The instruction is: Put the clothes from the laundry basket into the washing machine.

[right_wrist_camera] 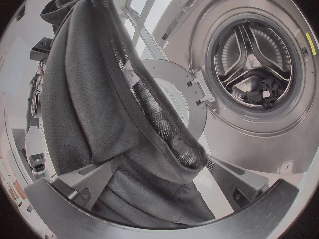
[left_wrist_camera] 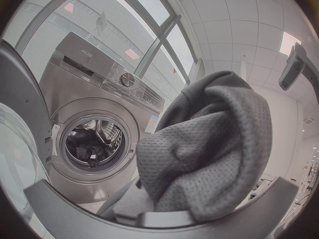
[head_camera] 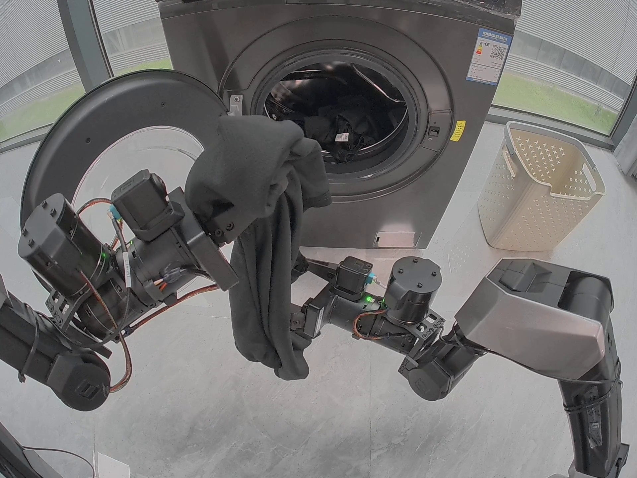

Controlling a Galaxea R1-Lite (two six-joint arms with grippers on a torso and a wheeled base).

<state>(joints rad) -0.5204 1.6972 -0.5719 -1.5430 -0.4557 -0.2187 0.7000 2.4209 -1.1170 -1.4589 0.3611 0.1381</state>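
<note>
Hanging over the left gripper (head_camera: pixel 222 224) before the open washing machine (head_camera: pixel 199 41), the grey garment (head_camera: pixel 265 234) covers it and is clamped in its jaws; the right gripper (right_wrist_camera: pixel 161 170) gapes wide around the cloth's lower folds. The head view takes in the cream laundry basket (head_camera: pixel 537 194) right of the machine, plus a printed label (head_camera: pixel 489 56) and yellow sticker (head_camera: pixel 458 131) on its front; the right wrist view shows a white tag (right_wrist_camera: pixel 130 75) inside the garment.
</note>
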